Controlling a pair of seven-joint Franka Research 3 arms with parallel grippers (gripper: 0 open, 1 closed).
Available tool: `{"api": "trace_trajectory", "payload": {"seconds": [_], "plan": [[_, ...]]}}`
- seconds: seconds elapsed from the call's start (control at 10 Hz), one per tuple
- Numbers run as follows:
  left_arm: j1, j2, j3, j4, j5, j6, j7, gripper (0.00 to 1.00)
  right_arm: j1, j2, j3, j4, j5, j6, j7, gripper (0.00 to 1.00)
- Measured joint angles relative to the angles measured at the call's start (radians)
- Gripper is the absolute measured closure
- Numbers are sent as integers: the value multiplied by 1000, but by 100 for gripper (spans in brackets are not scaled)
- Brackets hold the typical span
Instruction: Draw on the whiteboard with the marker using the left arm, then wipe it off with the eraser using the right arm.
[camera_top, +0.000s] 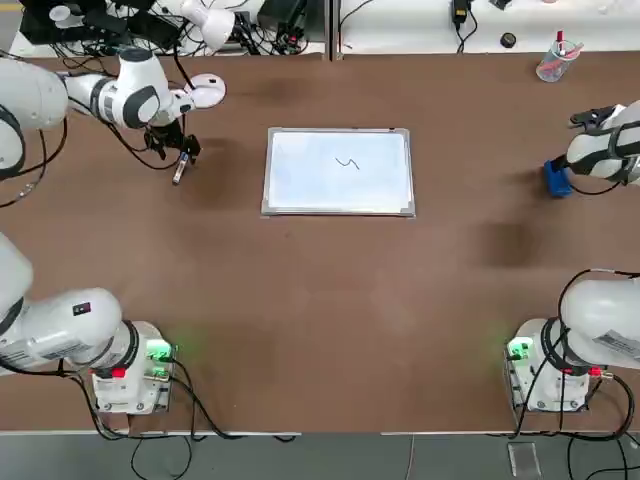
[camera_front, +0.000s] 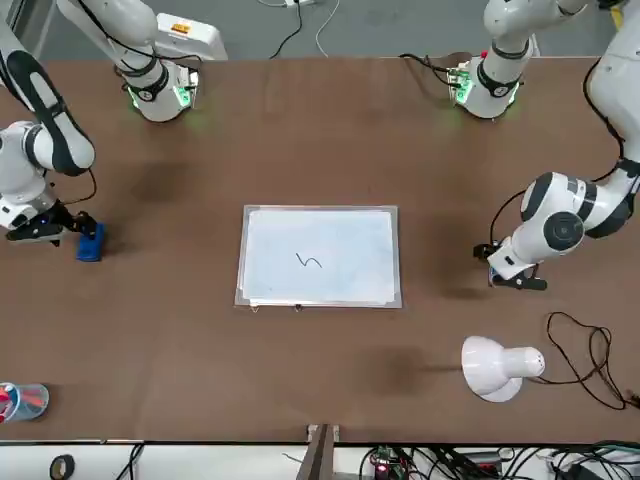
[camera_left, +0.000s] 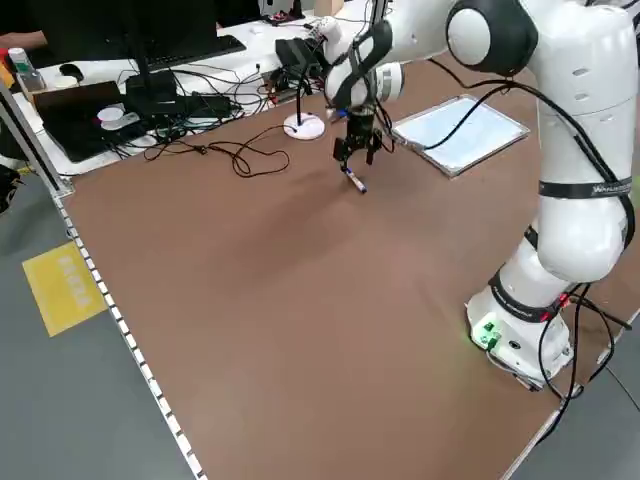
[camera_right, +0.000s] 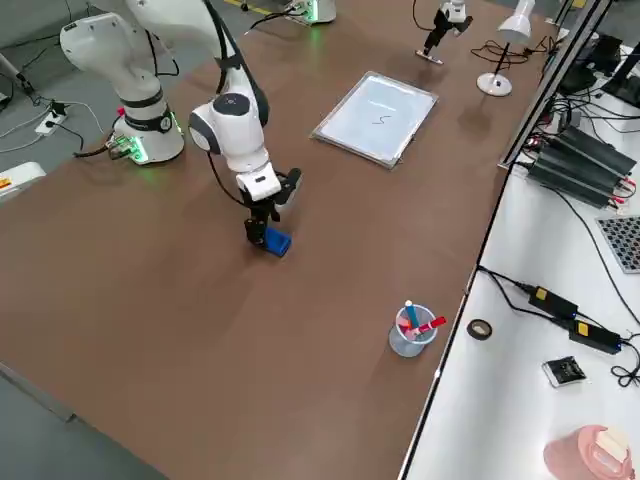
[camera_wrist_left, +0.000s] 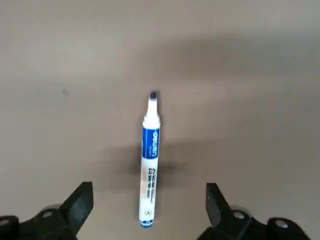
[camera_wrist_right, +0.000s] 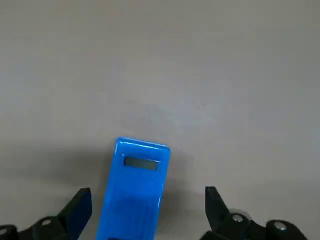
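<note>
My left jaws (camera_wrist_left: 150, 210) stand spread wide over the marker (camera_wrist_left: 150, 165), which lies free between them on the worktop (camera_top: 330, 330), off to the left of the whiteboard (camera_top: 340, 172) and touching neither finger. My right jaws (camera_wrist_right: 150, 215) are spread too, on the far side of the board, with the blue eraser (camera_wrist_right: 135, 192) between them and unclenched. On the board there is one short wavy stroke (camera_top: 347, 163), near the middle; I judge the drawing done and the wiping to come.

What could go wrong: if I swing the left arm away while still low, a fingertip could knock the marker and set it rolling, since it is round and nothing holds it. Its dark tip looks bare, so a roll might also mark the worktop. On the right, the eraser sits askew to my jaws, so closing as I am could twist it or catch a corner, leaving a crooked grip that wipes unevenly. Pressing too hard afterwards might slide the board; too lightly, and ink would remain.

The marker lies flat, its long axis running from my bases' side toward the far side of the worktop, leaning somewhat. In the left wrist view its tip points away from my fingers. The eraser's long axis tilts a little from my right fingers' direction.
</note>
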Motion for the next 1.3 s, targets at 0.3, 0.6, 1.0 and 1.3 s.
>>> {"api": "trace_trajectory", "payload": {"seconds": [0.3,0.6,1.0,1.3], "plan": [[0,-100,-57,115,0,-175,-2,0,0,37,3,-24,0,73,0,0],[-1,-223,-88,222,-55,-301,-3,0,0,50,3,-40,0,97,0,0],[0,-314,-89,398,-155,-495,28,0,0,53,3,-41,2,121,0,0],[4,-323,-86,540,-194,-630,95,0,0,84,3,-45,2,165,1,0]]}}
